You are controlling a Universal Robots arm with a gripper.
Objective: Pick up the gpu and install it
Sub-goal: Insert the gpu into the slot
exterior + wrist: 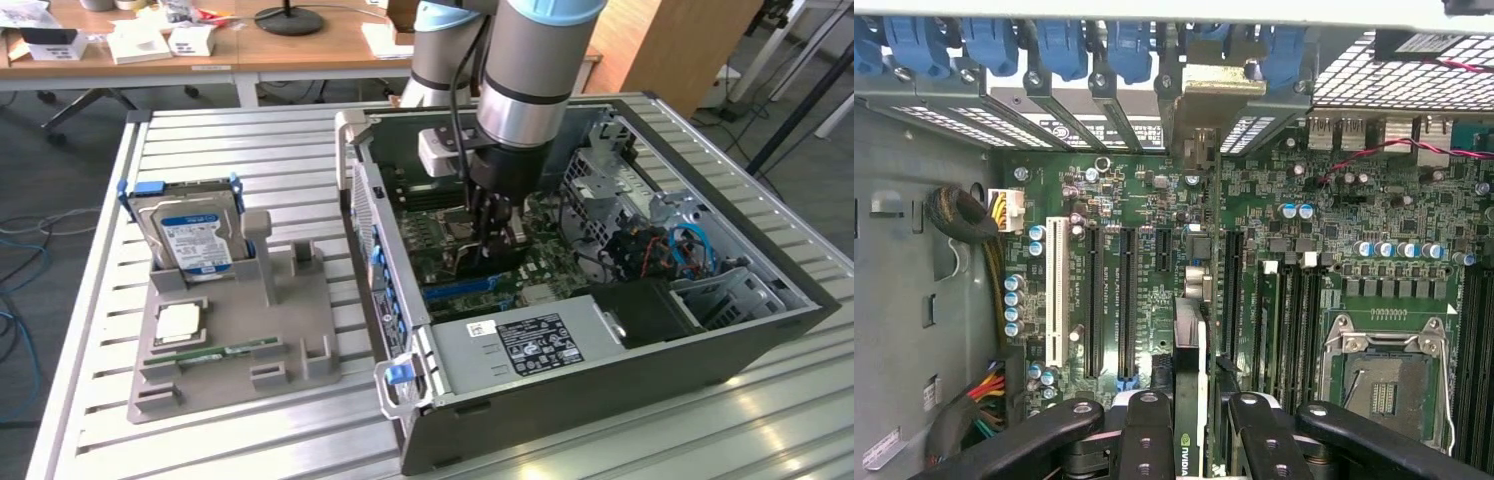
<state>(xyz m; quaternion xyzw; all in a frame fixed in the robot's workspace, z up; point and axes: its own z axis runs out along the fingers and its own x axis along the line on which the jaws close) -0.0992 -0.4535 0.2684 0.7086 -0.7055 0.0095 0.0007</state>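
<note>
- The arm [527,80] reaches straight down into an open computer case [667,370] that lies on its side on a slatted metal table [240,130].
- The claw [490,240] sits near the middle of the case, low over the green main board [461,265].
- In the wrist view the claw [1189,435] is drawn in narrow, and its two black fingers [1146,435] press on either face of the graphics card [1189,340].
- The graphics card is held edge-on, upright over the main board [1324,260], and runs between two of the long black slots.
- The card's metal end bracket [1204,100] sits against the row of rear slot covers with blue clips [1129,45].
- I cannot tell whether the card's lower edge is pushed home in a slot or only resting just above it.
- The empty processor socket [1382,375] lies on the board beside the card, apart from it.
- With the exterior view read as a clock face centred on the claw, the power supply [527,345] lies at about 6 o'clock, inside the case.
- A grey parts holder [227,330] lies on the table at about 9 o'clock, well apart from the case.
- A hard drive [198,235] with a blue-and-white label stands upright at the holder's 12 o'clock end.
- A square chip [178,322] and a narrow green memory stick [220,352] lie toward the holder's 6 o'clock end.
</note>
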